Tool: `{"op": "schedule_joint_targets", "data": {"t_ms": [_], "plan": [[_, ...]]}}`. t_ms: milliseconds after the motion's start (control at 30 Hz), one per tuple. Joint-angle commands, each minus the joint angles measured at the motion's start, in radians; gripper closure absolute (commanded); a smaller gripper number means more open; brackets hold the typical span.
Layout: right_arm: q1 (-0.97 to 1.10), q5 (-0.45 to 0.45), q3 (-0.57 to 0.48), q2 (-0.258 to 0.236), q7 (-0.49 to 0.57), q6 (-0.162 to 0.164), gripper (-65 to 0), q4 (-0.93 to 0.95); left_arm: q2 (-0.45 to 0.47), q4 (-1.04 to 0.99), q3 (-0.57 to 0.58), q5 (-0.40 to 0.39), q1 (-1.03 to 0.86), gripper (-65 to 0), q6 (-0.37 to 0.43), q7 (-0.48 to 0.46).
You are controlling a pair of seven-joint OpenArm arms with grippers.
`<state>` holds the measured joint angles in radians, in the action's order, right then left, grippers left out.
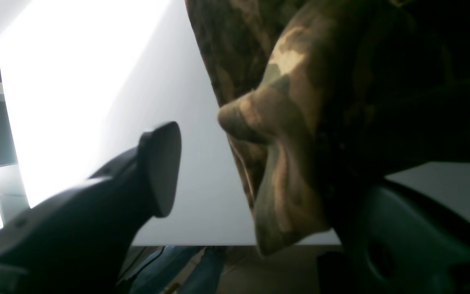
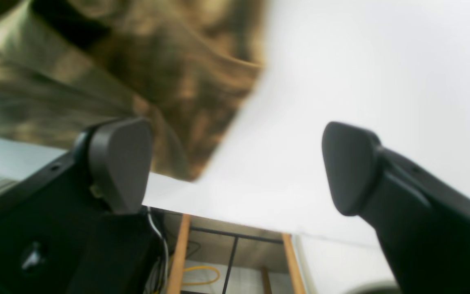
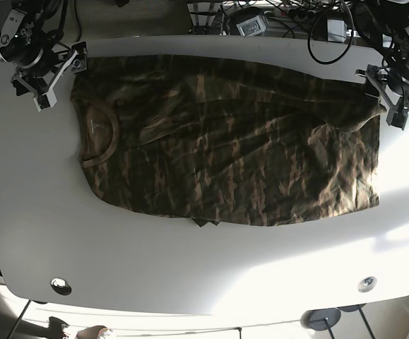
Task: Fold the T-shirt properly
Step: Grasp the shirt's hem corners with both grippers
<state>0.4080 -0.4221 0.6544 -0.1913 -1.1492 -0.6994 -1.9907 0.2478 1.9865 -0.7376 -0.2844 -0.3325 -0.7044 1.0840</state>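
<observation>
The right wrist view is blurred, and the camouflage cotton T-shirt (image 2: 108, 61) shows there only as a smeared brown-green mass at the upper left. In the left wrist view one finger of the left gripper (image 3: 396, 92) is mostly buried in dark folds of cloth, so whether it pinches fabric cannot be told; the other black finger (image 1: 159, 167) stands clear over bare white tabletop (image 1: 169, 81), so the jaws are spread apart. A puckered corner of the shirt (image 1: 284, 163) bulges up between the fingers, nearer the hidden one.

In the base view the T-shirt (image 3: 225, 141) lies spread flat across the far half of the white tabletop (image 3: 190, 261), collar to the left, hem to the right, with a wrinkled ridge lifted at its far right corner just beside the left gripper. The right gripper (image 3: 52, 74) sits at the far left corner, by the shoulder edge, its fingers wide apart with nothing between them.
</observation>
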Motion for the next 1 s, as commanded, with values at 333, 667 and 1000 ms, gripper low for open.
{"op": "schedule_joint_targets", "data": {"t_ms": [333, 667, 1000], "plan": [[-0.199, -0.010, 0.048, 0.003, -0.038, 0.001, -63.6, -0.012, 0.170, -0.031, -0.093, -0.442, -0.080, -30.4, 0.006, 0.124], [-0.208, -0.008, 0.046, 0.014, -0.038, 0.001, -63.6, -0.012, 0.247, -0.034, 0.094, -0.461, -0.135, -30.4, 0.006, 0.127], [-0.218, -0.008, 0.048, 0.013, -0.035, 0.001, -63.6, -0.009, 0.124, -0.220, 0.052, -0.321, -0.040, -30.0, 0.006, 0.127]]}}
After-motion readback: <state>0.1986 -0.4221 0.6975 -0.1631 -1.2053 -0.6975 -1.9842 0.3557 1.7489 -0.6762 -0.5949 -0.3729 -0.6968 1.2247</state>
